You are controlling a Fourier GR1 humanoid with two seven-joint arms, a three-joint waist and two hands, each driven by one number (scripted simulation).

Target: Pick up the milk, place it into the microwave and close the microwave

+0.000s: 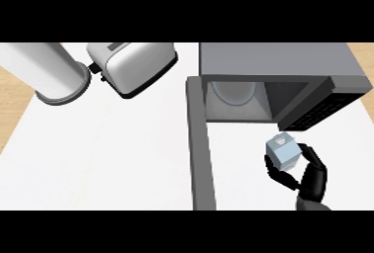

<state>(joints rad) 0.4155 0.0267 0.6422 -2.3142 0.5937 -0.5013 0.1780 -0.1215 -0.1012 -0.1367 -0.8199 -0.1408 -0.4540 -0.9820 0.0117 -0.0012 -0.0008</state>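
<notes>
Milk (283, 151): small pale carton, upright, held in front of the open microwave (281, 74), just outside and below the right part of its cavity, near the dark control panel (321, 111). Right hand (306, 178) wrapped round it, fingers (315, 159) curled along the carton's right side and thumb at its lower left, so clenched on the milk, not released. Whether lifted clear of the white surface (102, 158) or just resting on it: cannot tell. Microwave door (201, 148) swung fully open to the left, running down the view as a long grey bar; round glass turntable (235, 94) visible inside. Step in hand, by judgement: carrying the carton into the cavity. To do well: keep the carton upright, shift it left and forward toward the turntable, away from the control panel and the right wall, set it down deep enough to clear the door's swing, then uncurl and withdraw before closing. Risk: clipping the cavity's lower lip or tipping the carton on release. Farther off, at the upper left: a toaster (135, 66) and a white cylinder (55, 74), well apart from the work. Left hand not in view.
</notes>
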